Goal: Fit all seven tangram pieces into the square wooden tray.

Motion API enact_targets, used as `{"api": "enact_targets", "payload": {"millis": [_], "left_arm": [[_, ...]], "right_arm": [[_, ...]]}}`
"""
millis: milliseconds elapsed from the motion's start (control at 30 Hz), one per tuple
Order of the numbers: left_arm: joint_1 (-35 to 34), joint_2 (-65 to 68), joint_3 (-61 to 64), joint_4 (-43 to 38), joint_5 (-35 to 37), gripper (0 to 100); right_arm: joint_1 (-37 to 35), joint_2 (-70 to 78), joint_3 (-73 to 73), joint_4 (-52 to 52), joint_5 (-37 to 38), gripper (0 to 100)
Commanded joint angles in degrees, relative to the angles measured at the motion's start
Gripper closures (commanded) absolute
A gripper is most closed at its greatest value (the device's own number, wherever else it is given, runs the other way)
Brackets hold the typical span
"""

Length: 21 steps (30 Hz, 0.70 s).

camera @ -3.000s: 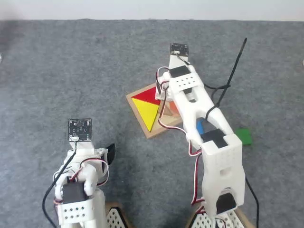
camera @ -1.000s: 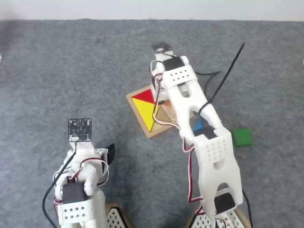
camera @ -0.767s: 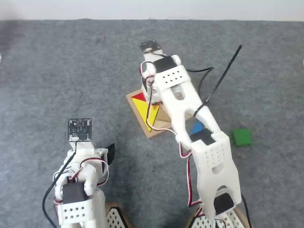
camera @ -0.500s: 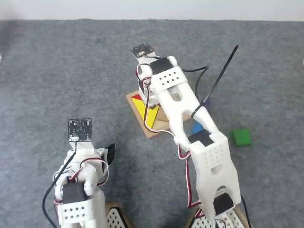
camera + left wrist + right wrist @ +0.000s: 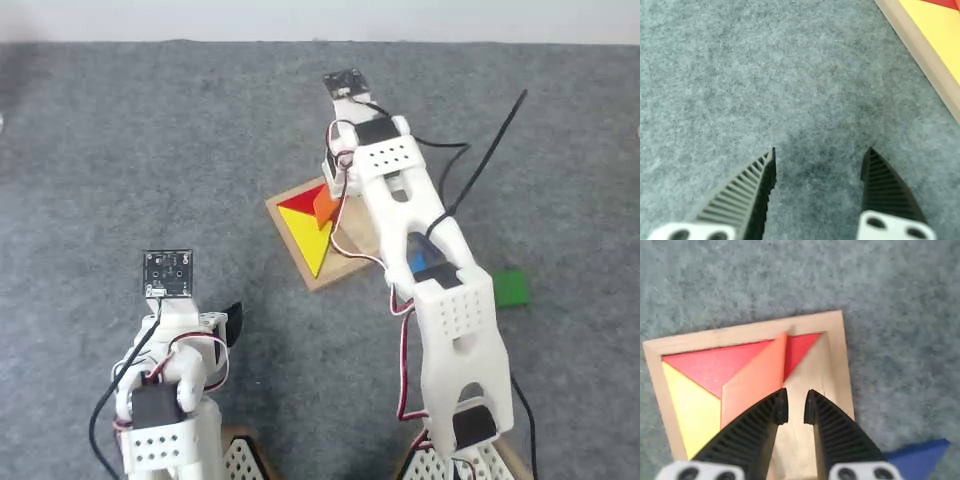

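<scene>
On the left, the left arm is sitting folded back close to its base, its left gripper (image 5: 821, 152) pointing down at the grey carpet (image 5: 130, 150) with the fingers (image 5: 752, 190) spread wide and holding nothing. Near the middle, the square wooden tray (image 5: 288, 245) is lying at an angle on the carpet, holding a yellow triangle (image 5: 312, 238) and a red triangle (image 5: 298, 204). An orange parallelogram (image 5: 752, 385) is lying partly over the red one. The right arm is stretching forward from its base over the tray, the right gripper (image 5: 795, 400) pointing down at the bare tray floor, its fingers almost together with a thin slit between, pinching nothing, one tip just beside the orange parallelogram's edge. A blue piece (image 5: 418, 262) is lying beside the tray, half under the arm. A green square (image 5: 512, 288) is lying farther right.
</scene>
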Motion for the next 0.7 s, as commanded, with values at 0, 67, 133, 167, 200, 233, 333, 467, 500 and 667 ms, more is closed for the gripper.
{"api": "enact_targets", "payload": {"millis": [0, 67, 133, 167, 200, 233, 333, 467, 500, 667], "left_arm": [[-0.1, -1.2, -1.3, 0.3, 0.4, 73], [-0.1, -1.2, -1.3, 0.3, 0.4, 73], [-0.1, -1.2, -1.3, 0.3, 0.4, 73], [-0.1, -1.2, -1.3, 0.3, 0.4, 73], [-0.1, -1.2, -1.3, 0.3, 0.4, 73], [-0.1, -1.2, -1.3, 0.3, 0.4, 73], [-0.1, -1.2, -1.3, 0.3, 0.4, 73], [-0.1, -1.2, -1.3, 0.3, 0.4, 73], [-0.1, -1.2, -1.3, 0.3, 0.4, 73], [-0.1, -1.2, -1.3, 0.3, 0.4, 73]], "right_arm": [[0.4, -1.6, -2.2, -1.0, -0.6, 93.4], [0.4, -2.4, -2.2, -1.1, -0.6, 93.4], [0.4, -2.9, -2.2, -1.1, -0.6, 93.4], [0.4, -2.9, -2.2, -1.1, -0.6, 93.4], [0.4, -2.8, -2.2, -1.2, -0.6, 93.4], [0.4, -2.5, -2.2, -1.4, -0.4, 93.3], [0.4, -2.3, -2.2, -1.5, -0.6, 93.1], [-0.1, -2.9, -2.2, -1.2, -0.7, 92.8], [-0.5, -2.9, -2.2, -1.0, -0.7, 91.7], [-1.1, -2.5, -2.2, -0.9, -3.2, 77.6]]}}
